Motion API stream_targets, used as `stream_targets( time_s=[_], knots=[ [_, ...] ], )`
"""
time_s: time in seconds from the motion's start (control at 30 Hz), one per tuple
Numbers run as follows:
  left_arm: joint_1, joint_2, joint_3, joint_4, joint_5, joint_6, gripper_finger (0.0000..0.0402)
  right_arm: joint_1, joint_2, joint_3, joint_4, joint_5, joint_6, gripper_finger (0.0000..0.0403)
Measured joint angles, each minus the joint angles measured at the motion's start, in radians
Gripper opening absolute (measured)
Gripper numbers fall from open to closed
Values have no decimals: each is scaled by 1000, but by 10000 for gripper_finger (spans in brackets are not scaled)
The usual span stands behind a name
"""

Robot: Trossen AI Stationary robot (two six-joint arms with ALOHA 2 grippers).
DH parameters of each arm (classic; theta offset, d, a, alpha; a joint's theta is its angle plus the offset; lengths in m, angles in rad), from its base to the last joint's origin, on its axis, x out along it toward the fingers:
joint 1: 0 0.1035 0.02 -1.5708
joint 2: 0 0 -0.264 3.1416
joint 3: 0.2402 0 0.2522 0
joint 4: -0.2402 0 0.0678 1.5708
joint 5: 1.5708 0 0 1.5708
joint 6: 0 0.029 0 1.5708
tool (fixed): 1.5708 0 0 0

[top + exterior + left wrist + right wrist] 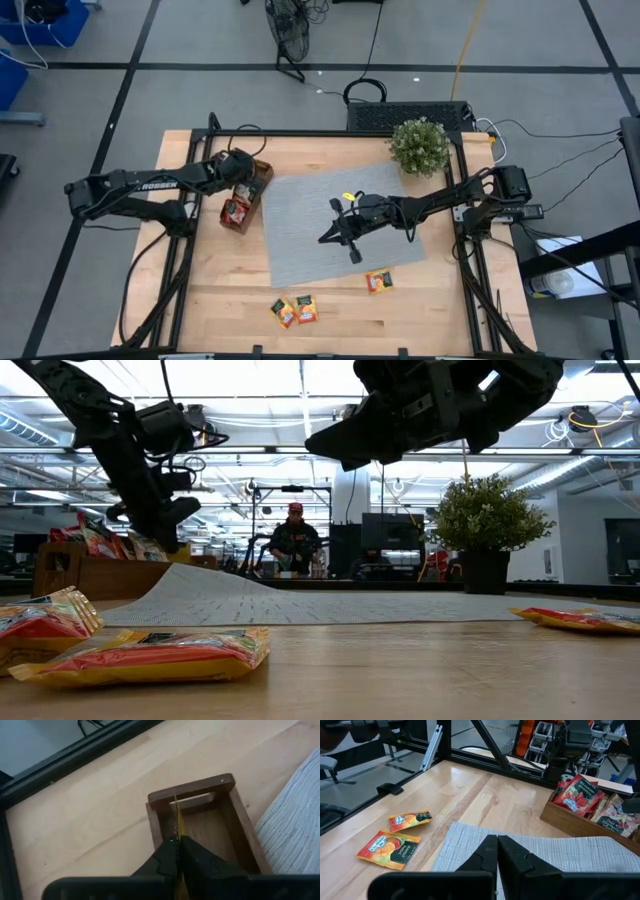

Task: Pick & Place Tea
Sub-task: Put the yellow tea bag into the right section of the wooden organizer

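1. Three loose red-and-orange tea sachets lie on the pale wooden table [200,300] in the high view: a pair [295,311] near the front edge, one [379,281] right of them. The left gripper [246,176] hangs over the brown wooden compartment tray [262,172], which already holds sachets; the right gripper [345,232] hovers above the grey woven mat [300,240].
2. Low view: two sachets [140,652] lie close by at left, another [580,619] at right.
3. Left wrist view: the fingers pinch a thin yellow sachet [176,815] edge-on above an empty tray compartment [200,827]; not yet let go.
4. Right wrist view: jaws clenched on nothing, two sachets [390,847] ahead.
5. Judged: partly done; three remain.
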Motion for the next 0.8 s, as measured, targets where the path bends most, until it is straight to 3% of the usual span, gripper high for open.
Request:
stream_targets(
  time_s=[0.2,0.4,0.6,0.8],
  knots=[
    [0,-1,0,-8,-26,0,73,0,0,0,-1,0,1,0],
    [0,-25,0,0,-25,8,153,0,0,0,-3,0,1,0],
    [-1,-146,0,6,-9,31,234,0,0,0,-3,-1,1,0],
    [-1,-298,0,10,24,50,279,0,0,0,-3,-1,1,0]
  ],
)
